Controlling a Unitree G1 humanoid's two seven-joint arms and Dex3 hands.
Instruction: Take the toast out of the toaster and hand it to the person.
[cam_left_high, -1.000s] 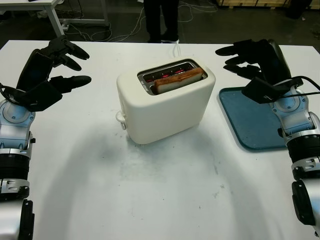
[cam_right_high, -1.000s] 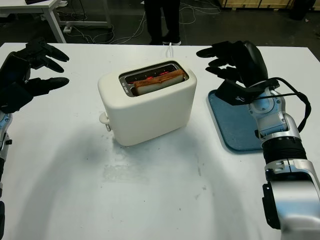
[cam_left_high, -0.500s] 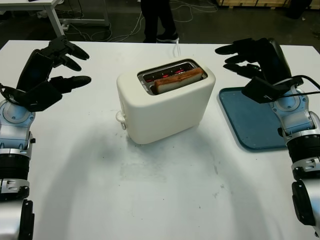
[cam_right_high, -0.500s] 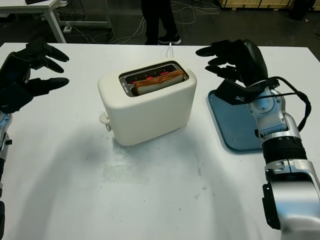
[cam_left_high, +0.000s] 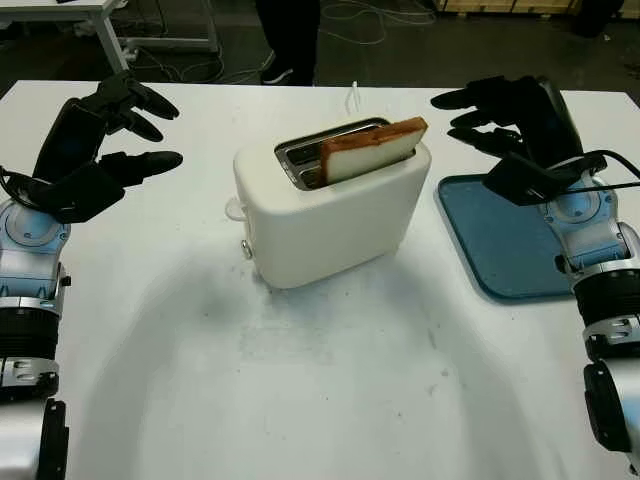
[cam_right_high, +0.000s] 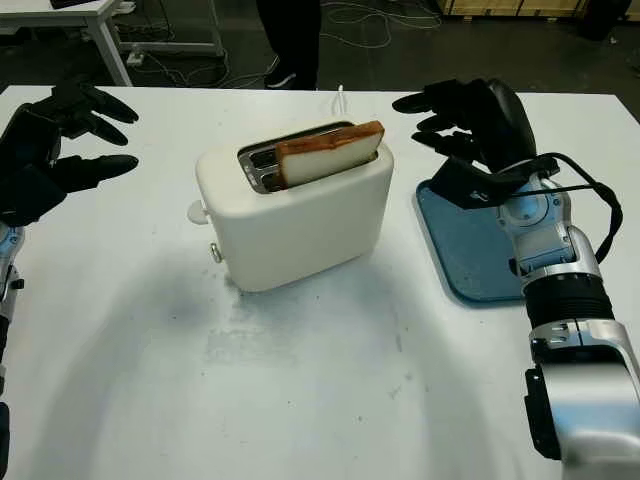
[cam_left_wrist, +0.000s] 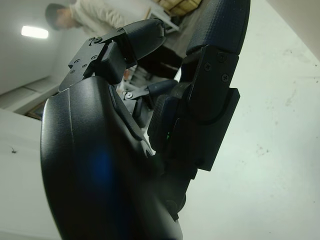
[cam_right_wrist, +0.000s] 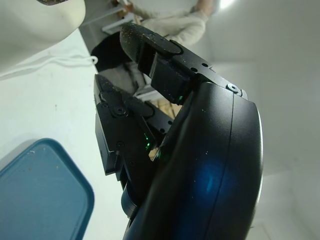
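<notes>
Left hand (cam_left_high: 95, 150), open and holding nothing, raised over the left side of the tabletop (cam_left_high: 330, 390), well apart from the toaster (cam_left_high: 330, 210). Right hand (cam_left_high: 510, 115), likewise open and holding nothing, raised above the far end of the blue tray (cam_left_high: 505, 240) at the right. Toaster, cream, at the centre of the tabletop between the two hands, its lever knob (cam_left_high: 234, 208) on the left end. Toast (cam_left_high: 372, 150) standing tilted in the nearer slot, its upper part well above the rim. Beyond the far edge, a person's legs (cam_left_high: 290, 35) on the dark floor.
</notes>
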